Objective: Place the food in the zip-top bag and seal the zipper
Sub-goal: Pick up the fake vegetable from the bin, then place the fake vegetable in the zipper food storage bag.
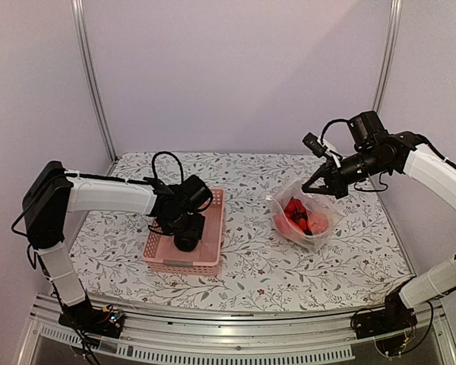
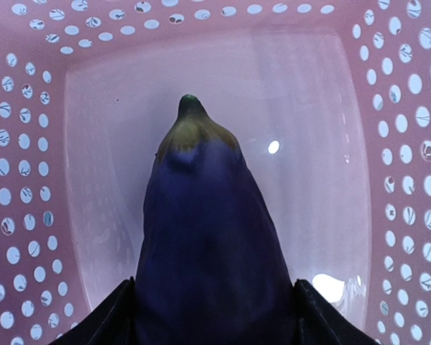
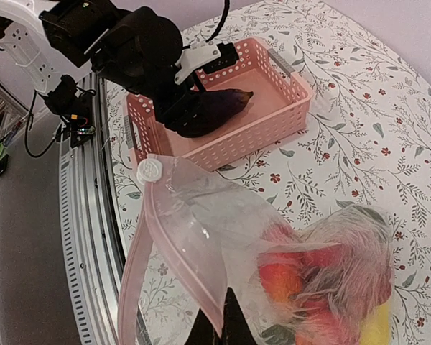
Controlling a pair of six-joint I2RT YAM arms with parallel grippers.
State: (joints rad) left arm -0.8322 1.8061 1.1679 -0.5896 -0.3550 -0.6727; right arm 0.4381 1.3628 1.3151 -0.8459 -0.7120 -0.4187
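Note:
A dark purple eggplant (image 2: 208, 244) lies in the pink basket (image 2: 29, 180), stem end pointing away. My left gripper (image 2: 214, 320) is down in the basket (image 1: 213, 255), its two fingers pressed against the eggplant's sides. The clear zip-top bag (image 1: 310, 220) stands to the right with red and yellow food (image 3: 309, 280) inside. My right gripper (image 3: 226, 327) is shut on the bag's mouth edge and holds it up. The pink zipper strip (image 3: 169, 241) curves open, with a white slider (image 3: 149, 171) at its end.
The pink basket (image 3: 291, 100) sits left of centre on the floral tablecloth (image 1: 266, 274). The left arm (image 1: 110, 195) reaches over the basket from the left. A metal rail (image 1: 235, 346) runs along the near table edge. Walls enclose the back and sides.

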